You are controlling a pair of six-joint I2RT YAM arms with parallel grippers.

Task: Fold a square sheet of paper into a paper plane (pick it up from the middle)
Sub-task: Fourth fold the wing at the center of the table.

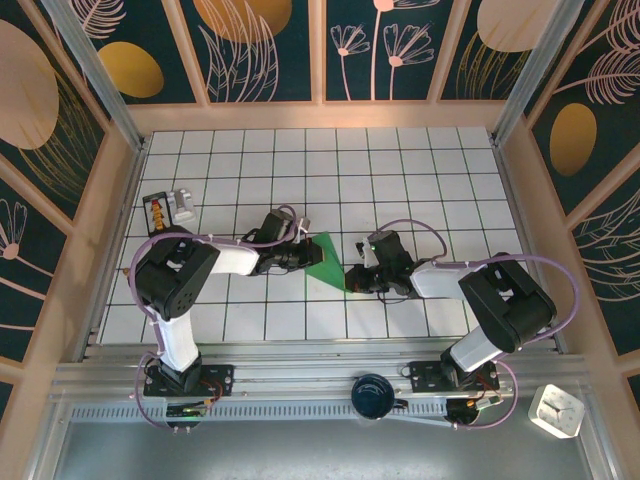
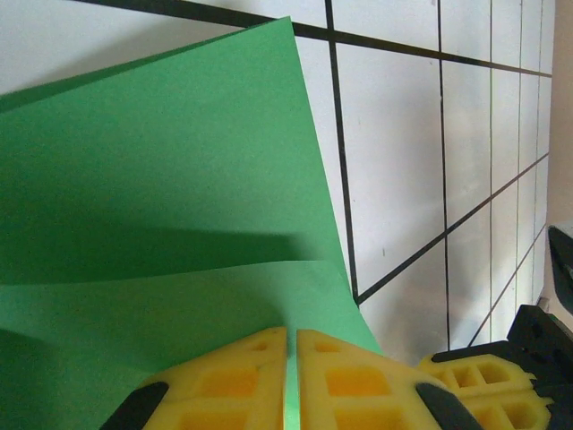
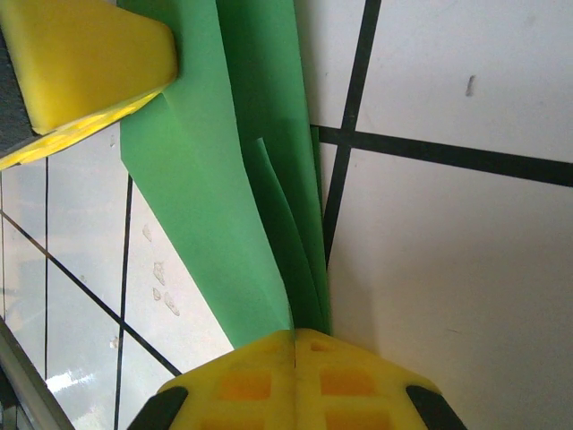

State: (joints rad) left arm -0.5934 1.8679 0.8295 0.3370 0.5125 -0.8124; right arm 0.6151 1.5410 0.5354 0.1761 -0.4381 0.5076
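Paper first: the green sheet of paper (image 1: pixel 327 265) is sitting folded into layered flaps (I'm counting at least three edges from the right wrist camera) near the middle of the tiled table (image 1: pixel 420 170), between my two arms. My left gripper (image 1: pixel 305 258) is over its left side, jaws slightly apart with only the green paper showing between them. My right gripper (image 1: pixel 351 280) is biting onto the narrow end, fingers pressed together around the layers. A small black box (image 1: pixel 158 212) is resting well apart, far left.
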